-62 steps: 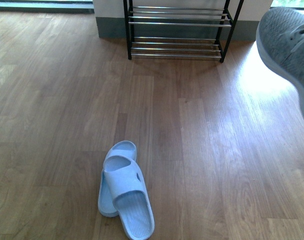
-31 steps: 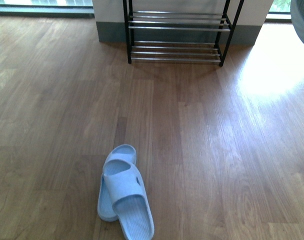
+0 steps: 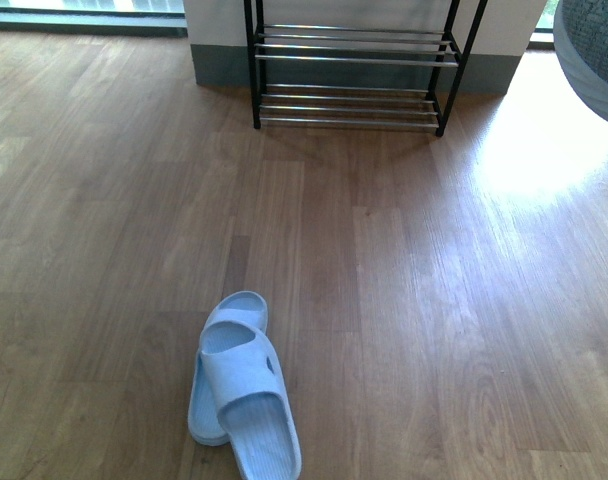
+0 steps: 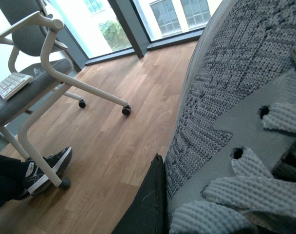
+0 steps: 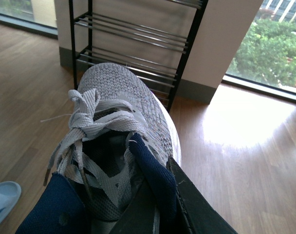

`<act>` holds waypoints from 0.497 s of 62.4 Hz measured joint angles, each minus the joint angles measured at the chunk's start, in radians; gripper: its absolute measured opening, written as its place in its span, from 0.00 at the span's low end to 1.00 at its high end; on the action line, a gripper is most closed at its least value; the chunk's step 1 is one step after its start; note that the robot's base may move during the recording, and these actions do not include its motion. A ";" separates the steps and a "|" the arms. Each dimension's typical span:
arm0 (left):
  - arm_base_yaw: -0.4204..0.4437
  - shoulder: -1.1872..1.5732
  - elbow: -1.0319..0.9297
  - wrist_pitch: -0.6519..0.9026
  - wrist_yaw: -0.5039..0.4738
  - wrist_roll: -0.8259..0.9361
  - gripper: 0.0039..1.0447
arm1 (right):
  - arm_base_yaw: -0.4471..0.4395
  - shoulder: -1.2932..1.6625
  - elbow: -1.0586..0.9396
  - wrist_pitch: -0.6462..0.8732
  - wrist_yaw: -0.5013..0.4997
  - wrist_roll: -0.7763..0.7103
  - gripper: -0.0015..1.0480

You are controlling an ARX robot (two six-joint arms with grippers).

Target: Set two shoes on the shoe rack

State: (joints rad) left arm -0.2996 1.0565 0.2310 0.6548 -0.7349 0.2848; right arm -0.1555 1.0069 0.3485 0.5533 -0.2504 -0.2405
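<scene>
The right pincer (image 5: 160, 209) was closed on the navy-lined collar of a grey knit sneaker (image 5: 121, 112). One black finger (image 5: 192, 209) lay outside the collar and the other sat down in the opening. The sneaker's toe pointed towards the shoe rack (image 5: 138, 39), which stood well apart from it against the wall.

Of the left pincer (image 4: 155, 195) only one black finger showed, pressed to the knit side of a second grey sneaker (image 4: 226, 97). I could not tell whether that pincer was clamped. Beyond this shoe were an office chair (image 4: 46, 78) with a keyboard (image 4: 11, 84) on its seat and someone's foot in a black trainer (image 4: 43, 170).

In the front view a grey toe, presumably the right pincer's sneaker, hung at two o'clock above the wooden floor (image 3: 434, 300). The rack stood at twelve o'clock. The pale blue slides (image 3: 239, 385) lay on the floor at about six o'clock, one overlapping the other.
</scene>
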 joint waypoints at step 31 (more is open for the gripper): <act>0.000 0.000 0.000 0.000 0.004 0.000 0.01 | 0.000 0.000 0.000 0.000 0.003 0.000 0.01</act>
State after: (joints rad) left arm -0.2996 1.0565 0.2310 0.6548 -0.7307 0.2848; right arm -0.1555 1.0069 0.3481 0.5529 -0.2474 -0.2405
